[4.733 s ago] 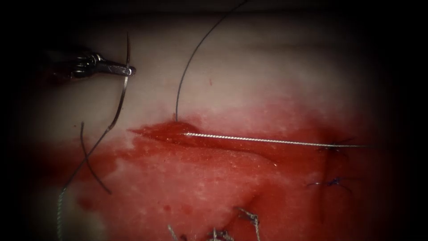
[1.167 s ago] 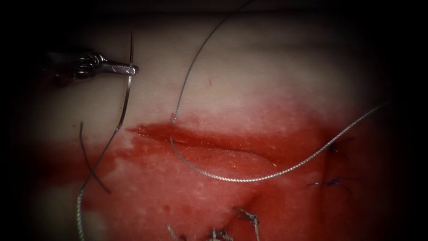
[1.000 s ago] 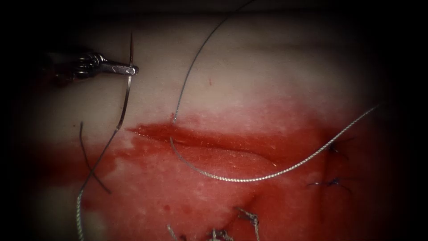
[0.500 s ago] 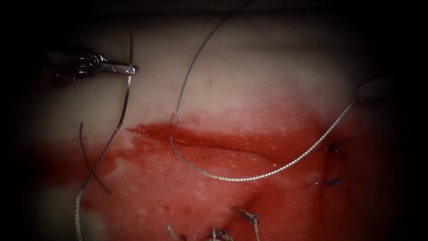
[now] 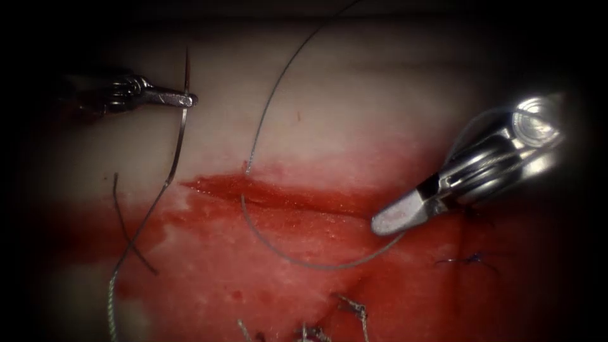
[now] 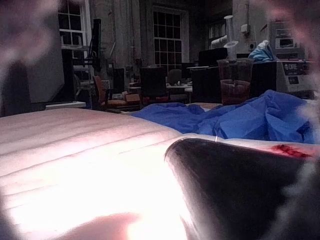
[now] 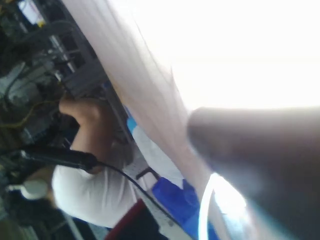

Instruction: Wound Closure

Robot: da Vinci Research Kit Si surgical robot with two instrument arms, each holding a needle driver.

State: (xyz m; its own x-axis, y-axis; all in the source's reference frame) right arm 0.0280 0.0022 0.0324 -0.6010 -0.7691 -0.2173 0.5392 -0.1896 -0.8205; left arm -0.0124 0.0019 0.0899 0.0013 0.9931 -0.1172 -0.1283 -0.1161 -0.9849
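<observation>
My left tool is at the upper left, shut on the curved needle about a third of the way down from its upper end. The needle hangs free of the tissue, left of the cut. Thread trails from its lower end. A slack loop of thread leaves the cut and curves to my right tool. That tool reaches in from the right, its tip at the cut's right end, just over the loop. Another strand rises from the cut.
Red fluid covers the tissue around and below the cut. Dark earlier stitches sit at the right, knotted ends at the bottom. A loose dark thread piece lies left. A blue drape lies beyond the tissue.
The right tool has come in from the right and down to the cut's right end. The thread, taut to the right earlier, now lies slack. The left tool and needle have not moved.
</observation>
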